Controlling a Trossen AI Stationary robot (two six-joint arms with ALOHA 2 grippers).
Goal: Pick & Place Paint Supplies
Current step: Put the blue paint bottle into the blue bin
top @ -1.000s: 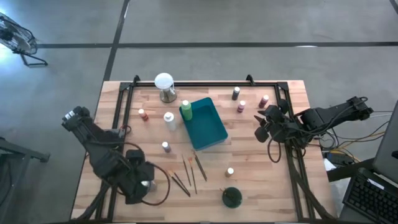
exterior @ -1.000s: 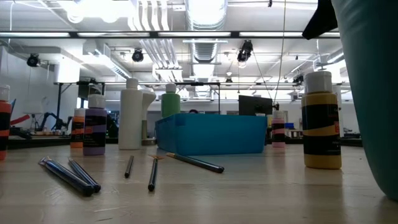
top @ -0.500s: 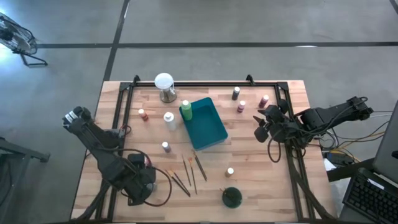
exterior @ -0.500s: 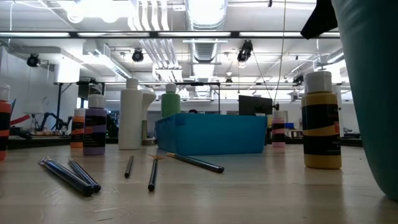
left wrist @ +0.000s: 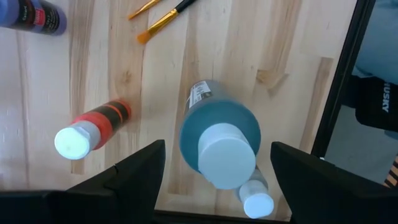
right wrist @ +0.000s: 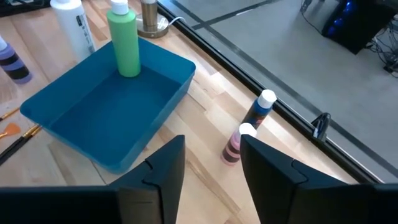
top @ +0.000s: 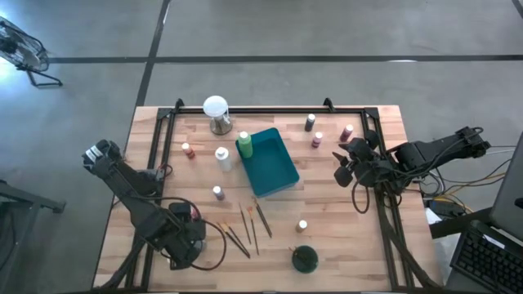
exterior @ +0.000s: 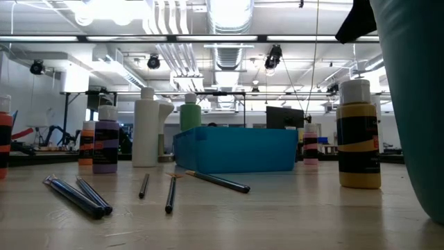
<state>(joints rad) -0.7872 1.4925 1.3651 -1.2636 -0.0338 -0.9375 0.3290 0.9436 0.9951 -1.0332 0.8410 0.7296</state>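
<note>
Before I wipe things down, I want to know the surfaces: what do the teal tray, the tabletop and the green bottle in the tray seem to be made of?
Teal tray: looks like moulded plastic, with smooth matte walls, rounded corners and one even colour.
Tabletop: light wood, seemingly unvarnished planks, with visible grain, knots and seams.
Green bottle: probably plastic, smooth with a slight sheen, topped by a white cap; glass cannot be ruled out.

Between the left gripper's (left wrist: 211,163) dark fingers stands a teal bottle (left wrist: 219,137) with a pale blue-white cap; beside it a red bottle (left wrist: 93,127) banded black, white-capped; ahead of the right gripper (right wrist: 208,168), a teal tray (right wrist: 99,118) and a green bottle (right wrist: 125,46); pale wood table (left wrist: 50,81).
</note>
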